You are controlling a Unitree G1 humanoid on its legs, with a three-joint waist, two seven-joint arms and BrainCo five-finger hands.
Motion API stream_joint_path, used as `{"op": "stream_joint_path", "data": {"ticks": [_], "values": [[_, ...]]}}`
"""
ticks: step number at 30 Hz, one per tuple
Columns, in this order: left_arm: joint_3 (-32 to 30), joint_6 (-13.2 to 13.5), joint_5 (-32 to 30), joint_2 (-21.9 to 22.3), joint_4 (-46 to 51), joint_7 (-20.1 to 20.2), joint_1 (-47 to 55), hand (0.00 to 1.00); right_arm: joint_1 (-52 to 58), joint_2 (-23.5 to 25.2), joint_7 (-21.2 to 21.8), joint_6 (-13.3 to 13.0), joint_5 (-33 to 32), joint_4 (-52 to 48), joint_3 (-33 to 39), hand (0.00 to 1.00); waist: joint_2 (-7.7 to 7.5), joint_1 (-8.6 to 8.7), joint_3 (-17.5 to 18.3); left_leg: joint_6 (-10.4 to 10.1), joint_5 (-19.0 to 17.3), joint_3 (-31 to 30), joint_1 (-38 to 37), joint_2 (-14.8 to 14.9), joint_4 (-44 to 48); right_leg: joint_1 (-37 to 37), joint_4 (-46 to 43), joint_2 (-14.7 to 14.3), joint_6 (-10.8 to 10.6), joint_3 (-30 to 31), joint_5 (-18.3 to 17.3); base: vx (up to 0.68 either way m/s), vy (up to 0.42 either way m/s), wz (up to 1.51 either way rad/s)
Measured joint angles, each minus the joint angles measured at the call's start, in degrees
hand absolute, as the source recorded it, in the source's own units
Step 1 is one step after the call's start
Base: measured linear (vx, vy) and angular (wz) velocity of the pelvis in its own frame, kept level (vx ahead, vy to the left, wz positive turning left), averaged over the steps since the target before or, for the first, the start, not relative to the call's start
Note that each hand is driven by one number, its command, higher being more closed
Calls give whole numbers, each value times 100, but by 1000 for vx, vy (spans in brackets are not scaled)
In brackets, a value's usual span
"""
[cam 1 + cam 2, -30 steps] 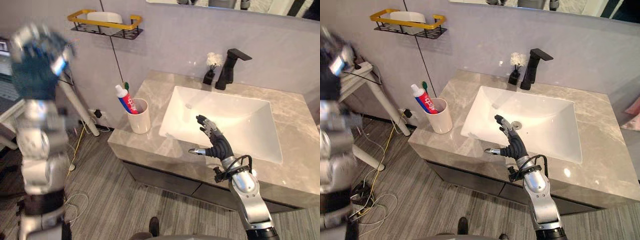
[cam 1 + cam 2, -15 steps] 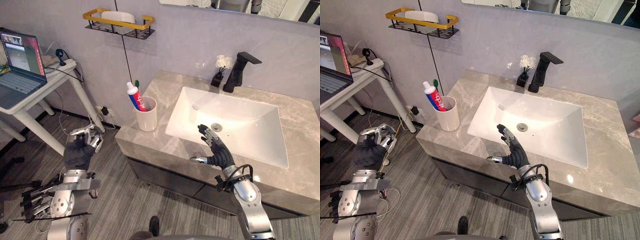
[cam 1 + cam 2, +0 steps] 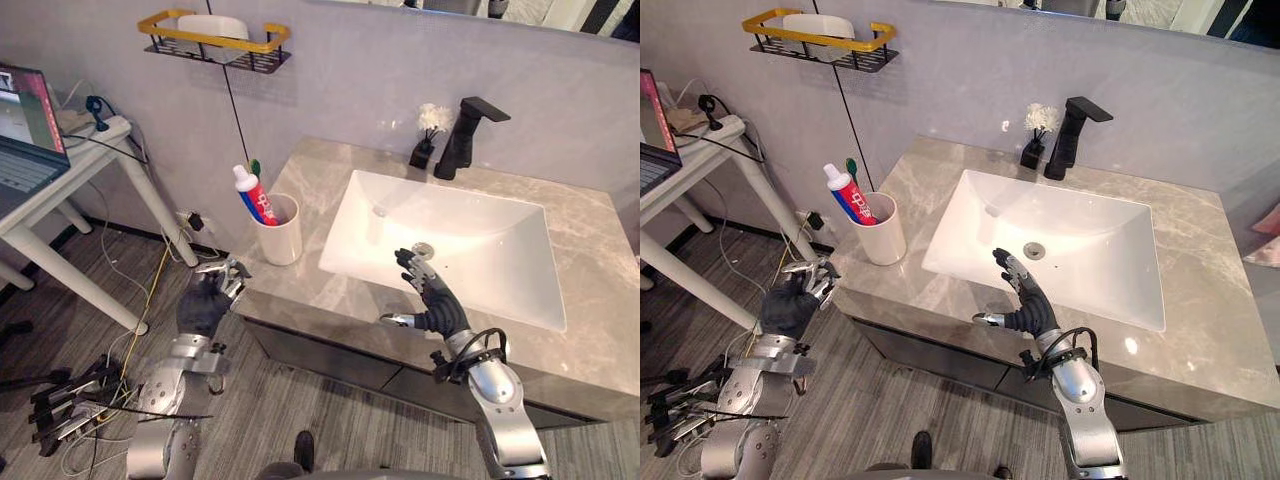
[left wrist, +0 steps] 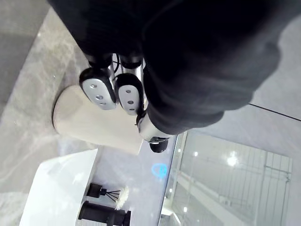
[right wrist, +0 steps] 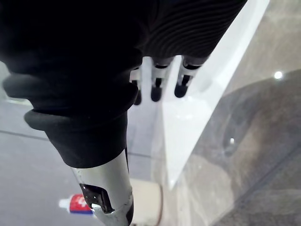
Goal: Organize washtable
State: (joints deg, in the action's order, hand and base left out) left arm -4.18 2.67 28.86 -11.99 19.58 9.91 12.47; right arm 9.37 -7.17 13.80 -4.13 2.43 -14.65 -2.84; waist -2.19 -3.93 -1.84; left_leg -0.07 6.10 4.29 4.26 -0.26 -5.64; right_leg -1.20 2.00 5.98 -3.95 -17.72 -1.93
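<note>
The cream cylindrical cup [image 3: 281,236] stands upright at the left end of the grey marble worktop [image 3: 310,170], beside the white rectangular sink [image 3: 480,250]. In the cup a red-and-white toothpaste tube [image 3: 253,196] stands cap up, its long axis near vertical and leaning left. A green toothbrush tip [image 3: 254,166] shows behind it. The left hand [image 3: 205,305], below the worktop edge near the cup, appears clenched on nothing. The right hand [image 3: 435,308] is spread, straight-fingered and empty, over the sink's front rim.

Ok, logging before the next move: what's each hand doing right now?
Left hand: fingers curled, holding nothing.
Right hand: open, holding nothing, over the sink front rim.
</note>
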Motion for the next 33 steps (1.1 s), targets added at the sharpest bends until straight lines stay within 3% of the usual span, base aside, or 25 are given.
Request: {"op": "stream_joint_path", "data": {"ticks": [16,23,33], "values": [[202,-6,-224,-9,-677,-20,-294,100,-9,-1,11,0,1,-30,-5,0,-172,12,-124,38,-50,162,2,10,2,105,-39,9,-10,192,8,23,9,-6],[204,-18,-260,-14,-909,-18,-477,100,-9,-2,24,4,-1,-152,-4,0,-182,21,-155,55,-65,214,3,1,3,137,-77,23,-20,228,13,17,9,-3],[205,-32,-255,-75,-910,-23,-511,100,-16,-7,26,4,-7,-300,-5,0,-230,147,-247,44,-94,301,2,6,2,172,-81,15,-38,310,28,7,3,-3]]}}
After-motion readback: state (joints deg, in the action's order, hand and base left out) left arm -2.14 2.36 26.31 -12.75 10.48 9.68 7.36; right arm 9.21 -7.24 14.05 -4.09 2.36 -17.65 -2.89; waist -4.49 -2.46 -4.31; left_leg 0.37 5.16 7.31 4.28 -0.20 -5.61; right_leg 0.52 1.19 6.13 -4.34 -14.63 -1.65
